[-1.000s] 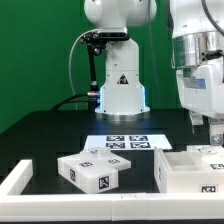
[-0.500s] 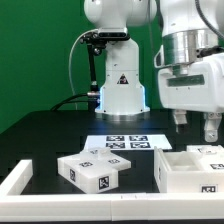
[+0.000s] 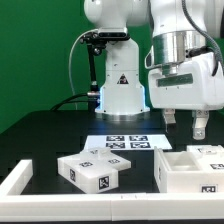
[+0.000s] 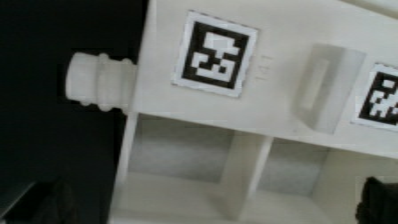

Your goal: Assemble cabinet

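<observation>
**Exterior view.** A green backdrop is closing off the rear, and a black bench (image 3: 50, 130) is carrying everything. The white robot base (image 3: 120, 88) with its triangle sticker is standing at the back. The marker board (image 3: 125, 143) is lying flat in front of it. The cabinet body (image 3: 180, 175) is sitting at the exterior view's right, near the front edge, and is showing as a shallow white box with its open side up. A smaller cabinet piece (image 3: 92, 170), white and tagged, is lying well apart from it toward the exterior view's left. My jaws are hanging above the cabinet body, spread apart and holding nothing. The fingers (image 3: 199, 127) are showing clear of the part.

**Wrist view.** I am looking onto the cabinet body at close range and am noting:
- smooth white panels;
- a square black-and-white tag (image 4: 217, 55), and a second tag (image 4: 382, 95) partly cut off;
- two inner compartments (image 4: 187, 165) split by a thin divider;
- a ribbed peg (image 4: 98, 78) projecting from one side wall.

Two dark shapes at the frame's edge are probably my fingertips, set wide.

**Handling, as judged.**
- The body is looking rigid and hollow, so probably light for its bulk.
- The smooth finish is likely slippery.
- It is looking too broad to span whole, so I am favouring a pinch across one wall or the divider.
- I am keeping that pinch off the peg, which appears the weakest feature.
</observation>
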You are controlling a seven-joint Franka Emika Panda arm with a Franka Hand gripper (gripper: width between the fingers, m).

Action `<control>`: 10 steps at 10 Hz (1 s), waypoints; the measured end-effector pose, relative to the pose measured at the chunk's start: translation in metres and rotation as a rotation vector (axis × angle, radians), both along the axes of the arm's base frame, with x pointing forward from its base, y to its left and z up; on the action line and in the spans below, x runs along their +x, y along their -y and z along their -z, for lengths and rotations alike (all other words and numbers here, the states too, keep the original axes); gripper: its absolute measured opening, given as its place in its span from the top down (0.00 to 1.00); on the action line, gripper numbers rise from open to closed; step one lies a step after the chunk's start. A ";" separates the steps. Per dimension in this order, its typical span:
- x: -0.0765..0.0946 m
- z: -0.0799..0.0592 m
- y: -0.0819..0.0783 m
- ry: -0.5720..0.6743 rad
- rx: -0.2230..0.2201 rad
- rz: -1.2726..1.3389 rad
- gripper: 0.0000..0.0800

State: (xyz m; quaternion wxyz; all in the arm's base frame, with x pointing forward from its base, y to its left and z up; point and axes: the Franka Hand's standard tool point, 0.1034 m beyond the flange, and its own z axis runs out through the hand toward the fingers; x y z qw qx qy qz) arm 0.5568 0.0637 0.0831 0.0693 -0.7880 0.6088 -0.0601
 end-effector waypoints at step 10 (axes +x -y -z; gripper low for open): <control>-0.023 0.010 0.085 0.002 -0.108 -0.352 0.00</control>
